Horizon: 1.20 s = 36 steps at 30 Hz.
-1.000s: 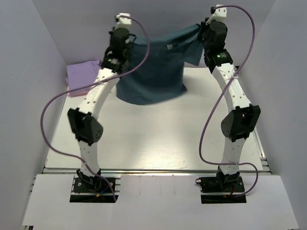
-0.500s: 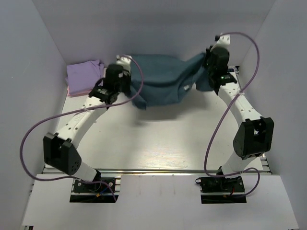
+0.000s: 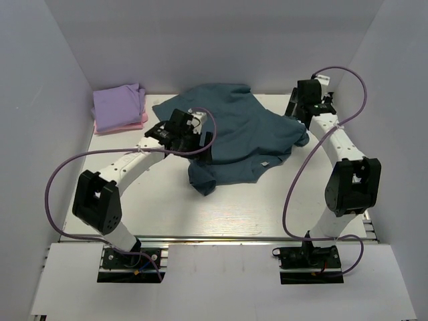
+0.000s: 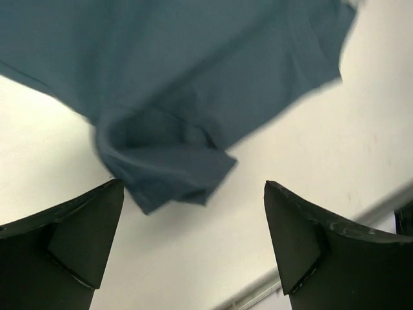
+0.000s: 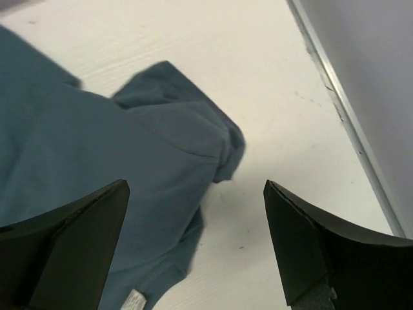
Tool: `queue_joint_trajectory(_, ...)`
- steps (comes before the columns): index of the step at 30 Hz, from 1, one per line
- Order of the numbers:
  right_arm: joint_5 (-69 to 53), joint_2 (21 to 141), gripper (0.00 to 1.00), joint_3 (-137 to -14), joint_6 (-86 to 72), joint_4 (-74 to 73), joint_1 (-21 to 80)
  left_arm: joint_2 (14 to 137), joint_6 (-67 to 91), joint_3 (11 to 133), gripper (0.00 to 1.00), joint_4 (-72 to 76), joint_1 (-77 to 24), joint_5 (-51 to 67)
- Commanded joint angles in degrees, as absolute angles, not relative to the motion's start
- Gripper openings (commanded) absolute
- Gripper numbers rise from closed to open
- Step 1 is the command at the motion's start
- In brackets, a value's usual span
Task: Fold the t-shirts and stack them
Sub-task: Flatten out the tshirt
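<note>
- My left gripper (image 4: 193, 187), fingers apart, hovers over a sleeve edge of the rumpled dark teal-blue cotton t-shirt (image 3: 234, 137).
- My right gripper (image 5: 197, 186), also spread and empty, has bare white tabletop (image 5: 271, 71) beside it.

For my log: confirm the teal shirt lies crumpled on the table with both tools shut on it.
Wrong on the tools: the wrist views show the left tool and right tool open, gripping nothing. The teal shirt does lie crumpled on the table.
</note>
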<state>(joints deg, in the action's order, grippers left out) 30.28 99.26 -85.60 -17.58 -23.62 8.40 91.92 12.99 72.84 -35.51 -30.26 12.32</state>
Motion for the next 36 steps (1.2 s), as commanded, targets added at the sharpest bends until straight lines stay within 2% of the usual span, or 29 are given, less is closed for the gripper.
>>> queue_joint_trajectory(1,22.7,98.88,0.9,-89.56,-17.32,-29.18,8.88,90.07,16.17,79.61,1.0,-36.47,-28.92,1.6)
queue_joint_trajectory(2,20.33,98.62,0.9,-89.13,-17.31,-29.09,9.23,91.48,16.17,82.67,1.0,-37.17,-28.31,0.8)
queue_joint_trajectory(3,12.3,98.44,0.9,-86.95,-16.62,-28.4,9.4,93.32,16.78,85.14,1.0,-38.13,-28.3,-2.6)
queue_joint_trajectory(5,7.93,96.95,0.9,-84.47,-16.79,-26.64,10.37,99.91,16.09,92.59,1.0,-38.76,-28.3,-5.17)
queue_joint_trajectory(6,1.21,96.6,0.9,-80.03,-16.7,-25.24,10.72,102.19,16.08,95.42,1.0,-39.63,-27.69,-7.62)
queue_joint_trajectory(11,-8.24,93.87,0.9,-69.37,-17.14,-20.49,15.98,115.82,16.09,111.75,1.0,-38.85,-24.35,-10.46)
queue_joint_trajectory(14,-11.16,94.13,0.9,-67.59,-17.14,-19.25,18.88,123.82,15.03,117.67,1.0,-39.55,-21.98,-10.28)
queue_joint_trajectory(18,-13.0,96.32,0.9,-63.21,-19.51,-15.66,21.53,128.49,13.8,116.46,1.0,-35.69,-19.34,-14.75)
queue_joint_trajectory(23,-12.48,99.05,0.9,-61.35,-21.97,-13.8,22.59,128.5,13.8,108.99,1.0,-26.57,-16.88,-9.24)
queue_joint_trajectory(29,-8.09,100.81,0.9,-56.87,-29.53,-14.59,20.83,132.97,16.69,107.14,1.0,-28.73,-15.73,-6.42)
queue_joint_trajectory(36,-2.03,97.47,0.9,-52.21,-33.31,-16.08,16.8,130.61,18.46,94.52,1.0,-30.32,-15.73,-2.64)
